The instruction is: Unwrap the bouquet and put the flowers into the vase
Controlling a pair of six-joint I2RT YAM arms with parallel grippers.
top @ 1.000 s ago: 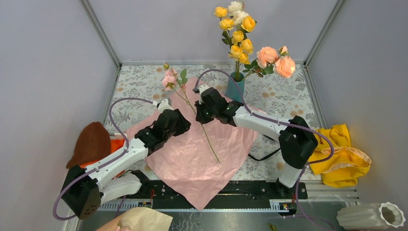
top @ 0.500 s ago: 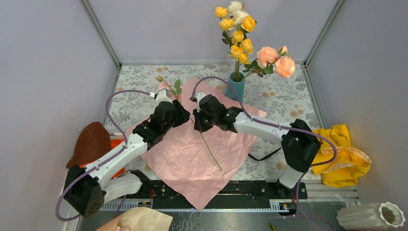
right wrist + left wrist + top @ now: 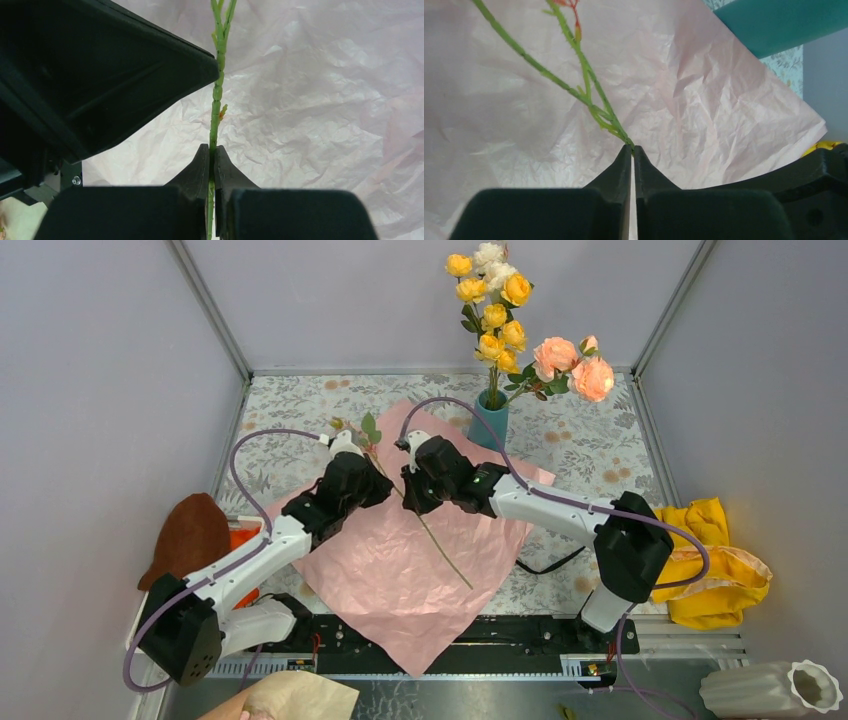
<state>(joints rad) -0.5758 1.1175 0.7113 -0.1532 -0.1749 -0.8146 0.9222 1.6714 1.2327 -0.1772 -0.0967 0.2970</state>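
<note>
Closing in since a second ago, the left gripper (image 3: 632,148) now pinches the flower stem (image 3: 441,546) just beside the right gripper (image 3: 212,150), also clenched on it, above pink paper (image 3: 400,585) mid-tabletop (image 3: 600,440), with the teal vase (image 3: 488,426) holding other flowers (image 3: 497,320) at 1 o'clock.

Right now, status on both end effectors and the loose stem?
Left end effector shut on stem. Right end effector shut on it too. Vase path looks open.
</note>
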